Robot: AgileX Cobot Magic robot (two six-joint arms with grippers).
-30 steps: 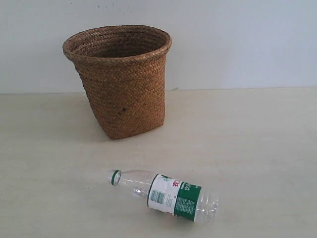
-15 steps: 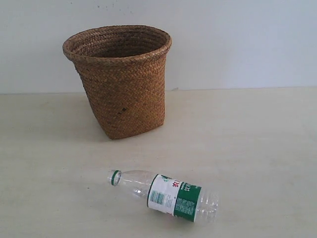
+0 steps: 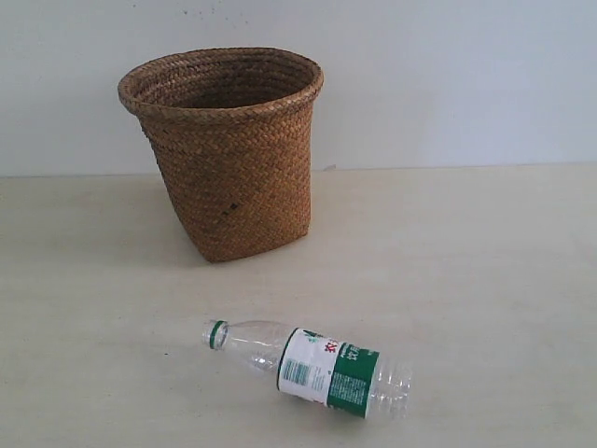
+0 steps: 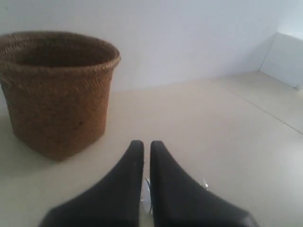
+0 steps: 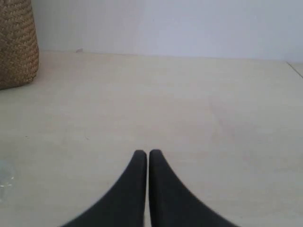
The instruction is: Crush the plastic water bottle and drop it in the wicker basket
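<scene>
The plastic water bottle [image 3: 312, 366] lies on its side on the table near the front, green cap pointing left, label facing up. Behind it and to the left stands the wicker basket [image 3: 224, 149], upright and taller than the bottle. No gripper shows in the exterior view. In the left wrist view my left gripper [image 4: 147, 144] is shut with nothing held; a sliver of the bottle [image 4: 147, 195] shows below, through the slit between the fingers, and the basket [image 4: 57, 94] stands beyond. My right gripper [image 5: 144, 153] is shut over bare table, with the basket [image 5: 16, 42] at the frame's edge.
The pale table [image 3: 485, 280] runs back to a plain white wall. A white panel [image 4: 284, 56] stands at the far side in the left wrist view. A clear glint of the bottle [image 5: 4, 179] sits at the edge of the right wrist view.
</scene>
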